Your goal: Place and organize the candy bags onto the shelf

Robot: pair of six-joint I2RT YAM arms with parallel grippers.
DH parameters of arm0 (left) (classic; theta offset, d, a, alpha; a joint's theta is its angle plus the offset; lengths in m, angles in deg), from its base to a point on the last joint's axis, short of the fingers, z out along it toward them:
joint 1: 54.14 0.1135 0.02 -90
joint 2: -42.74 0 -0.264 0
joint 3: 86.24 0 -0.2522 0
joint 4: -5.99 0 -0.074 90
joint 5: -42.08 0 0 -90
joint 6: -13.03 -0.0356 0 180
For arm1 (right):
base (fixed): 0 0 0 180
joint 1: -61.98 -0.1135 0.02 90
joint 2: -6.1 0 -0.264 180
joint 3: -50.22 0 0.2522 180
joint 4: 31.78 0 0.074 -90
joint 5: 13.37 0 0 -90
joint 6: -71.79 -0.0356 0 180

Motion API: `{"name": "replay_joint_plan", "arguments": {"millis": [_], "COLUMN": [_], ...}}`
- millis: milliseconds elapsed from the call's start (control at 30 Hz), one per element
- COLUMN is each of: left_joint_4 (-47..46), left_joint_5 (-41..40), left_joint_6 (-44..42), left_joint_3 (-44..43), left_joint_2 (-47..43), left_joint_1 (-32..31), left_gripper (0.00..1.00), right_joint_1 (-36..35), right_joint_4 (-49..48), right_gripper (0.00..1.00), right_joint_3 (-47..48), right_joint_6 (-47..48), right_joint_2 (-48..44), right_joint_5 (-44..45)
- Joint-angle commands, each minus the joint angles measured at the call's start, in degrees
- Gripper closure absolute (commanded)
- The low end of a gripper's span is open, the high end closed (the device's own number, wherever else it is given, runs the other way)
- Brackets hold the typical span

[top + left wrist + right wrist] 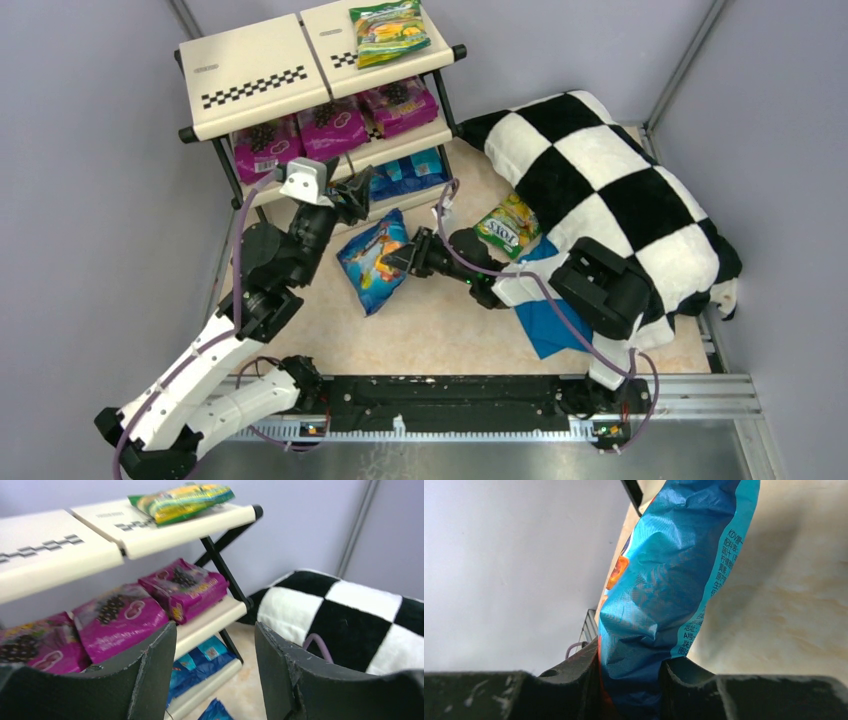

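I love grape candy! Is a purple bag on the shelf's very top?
No, only a glossy green-yellow candy bag lies on the cream top panel; the magenta-purple bags sit one tier lower.

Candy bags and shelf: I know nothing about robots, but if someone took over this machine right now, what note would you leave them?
Left gripper: open, empty, in front of the shelf.
Right gripper: shut on the edge of the loose blue bag.
Done: green-yellow bag on the top tier, three purple bags on the middle tier, blue packets on the bottom tier.
Left: shelve the held blue bag, then the green bag lying against the checkered pillow.
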Motion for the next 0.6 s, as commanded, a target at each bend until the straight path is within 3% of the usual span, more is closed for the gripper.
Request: {"name": "replay_joint_plan", "arguments": {"millis": [0,567], "left_joint_4": [-6.20,-11.74], "left_joint_5": [-4.07,-8.98], "left_joint_6": [-4.37,-8.17], "left_joint_3": [1.28,6.04], "left_joint_2": [-1.52,-4.85], "left_joint_1": [0.07,0.03], "left_gripper": [0.35,0.35], "right_joint_1": [-3.23,-4.88], "right_joint_4": [-12.27,-16.62], "right_gripper": [1.00,1.00], "right_joint_3": [9.33,32.13], "right_joint_6": [1.76,2.51], "right_joint_2": [2.31,18.21], "right_joint_5": [-0.85,4.84]}}
